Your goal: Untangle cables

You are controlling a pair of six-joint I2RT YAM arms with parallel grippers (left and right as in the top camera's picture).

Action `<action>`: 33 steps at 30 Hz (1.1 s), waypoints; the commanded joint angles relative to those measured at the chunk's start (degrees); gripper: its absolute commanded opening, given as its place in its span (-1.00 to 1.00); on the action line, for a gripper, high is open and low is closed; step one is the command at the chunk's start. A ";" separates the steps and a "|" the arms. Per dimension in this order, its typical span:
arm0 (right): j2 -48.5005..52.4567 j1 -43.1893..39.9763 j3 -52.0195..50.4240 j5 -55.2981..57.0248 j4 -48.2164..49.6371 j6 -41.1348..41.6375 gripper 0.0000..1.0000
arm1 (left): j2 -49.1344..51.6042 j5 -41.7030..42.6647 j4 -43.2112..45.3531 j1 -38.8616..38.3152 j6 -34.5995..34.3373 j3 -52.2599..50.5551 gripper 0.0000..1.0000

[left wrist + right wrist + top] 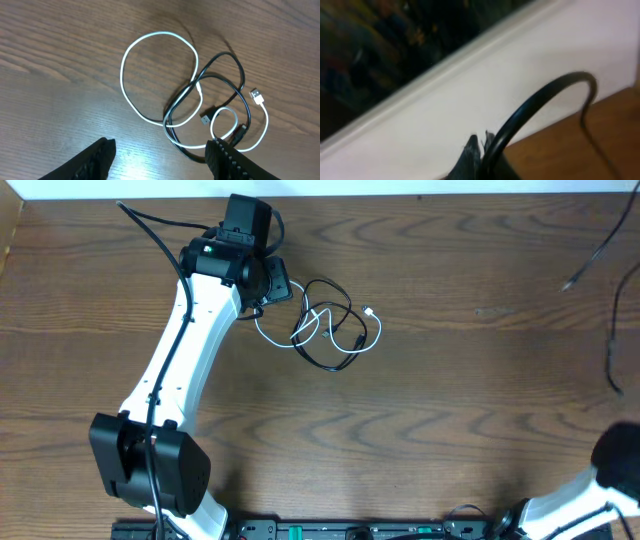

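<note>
The cables (327, 323) lay tangled on the table (480, 400), just 12 o'clock of its middle and at 4 o'clock from the left gripper (268, 280). In the left wrist view that gripper stood wide, with its fingers (100, 160) at 6 o'clock of the tangle. There a white cable (160, 33) looped through a black cable (225, 54), and a white plug (256, 95) lay at 3 o'clock. The right gripper (477, 155) was blurred beside a thick wire (540, 95), but it was shut.

matt wood-grain table (480, 380), smooth cables (150, 50)
</note>
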 commanded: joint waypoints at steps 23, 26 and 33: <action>27.52 -0.37 11.13 25.49 -1.92 -8.74 -0.96 | 0.48 2.45 -2.54 -0.50 0.76 0.07 0.26; 29.59 -0.35 11.13 24.74 -4.02 -8.24 0.08 | 0.48 2.45 -2.51 -0.50 0.76 0.07 0.26; 29.14 -0.22 11.15 18.75 -9.94 -8.33 0.99 | 0.48 2.38 -2.49 -0.50 0.81 0.07 0.30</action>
